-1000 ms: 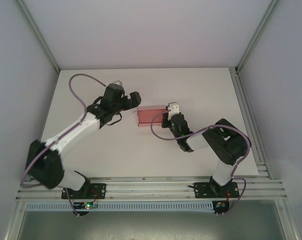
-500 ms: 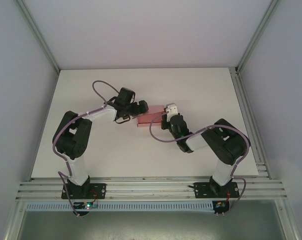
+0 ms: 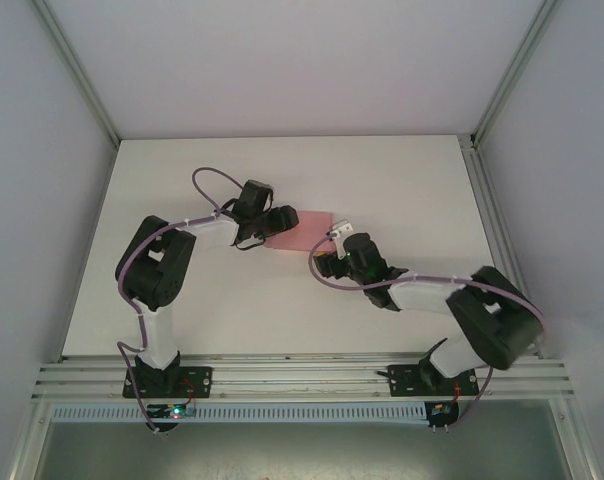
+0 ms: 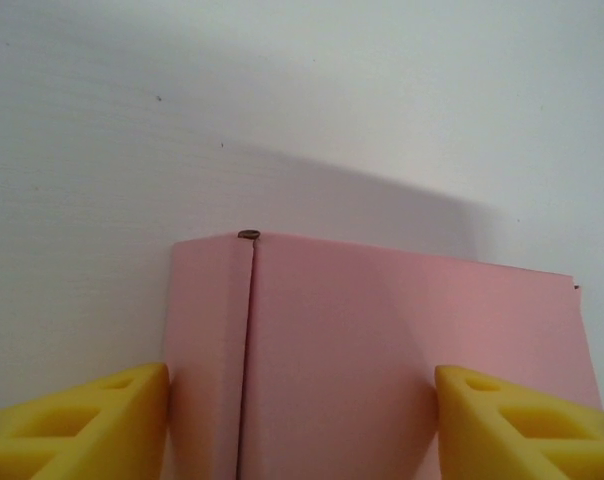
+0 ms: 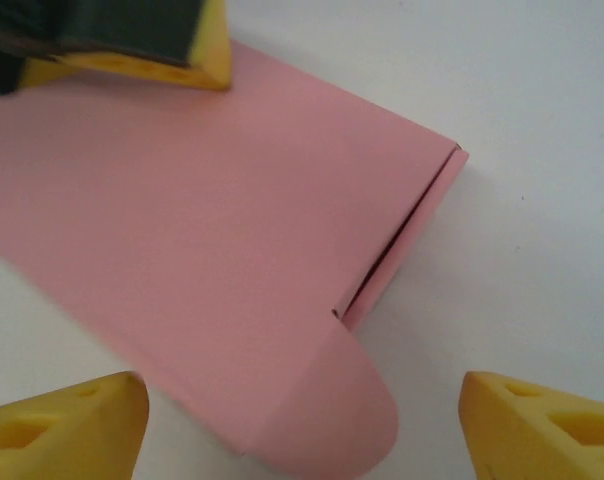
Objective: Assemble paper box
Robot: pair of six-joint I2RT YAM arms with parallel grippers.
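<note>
The left gripper (image 4: 302, 425) has its yellow pads (image 4: 87, 425) standing apart with the paper box (image 4: 382, 340) between them. One pad sits just beside the box's outer edge and the other overlaps its pink face, and I cannot tell whether they actually pinch the card. Ahead of those pads the box lies flat, a straight crease running away from the gripper near the first pad. Past the box's far edge is the bare white table (image 4: 312, 90). The right gripper (image 5: 302, 425) is released, its pads (image 5: 67, 425) spread wide and clear of the card. The box's rounded tuck flap (image 5: 327, 420) points in between them. Beyond the flap the pink panel (image 5: 192, 220) stretches away from the gripper, and one pad of the left gripper (image 5: 152, 45) rests on its far end. From above, the box (image 3: 304, 228) lies between the left gripper (image 3: 274, 221) and the right gripper (image 3: 332, 252), which approach it from opposite ends.
</note>
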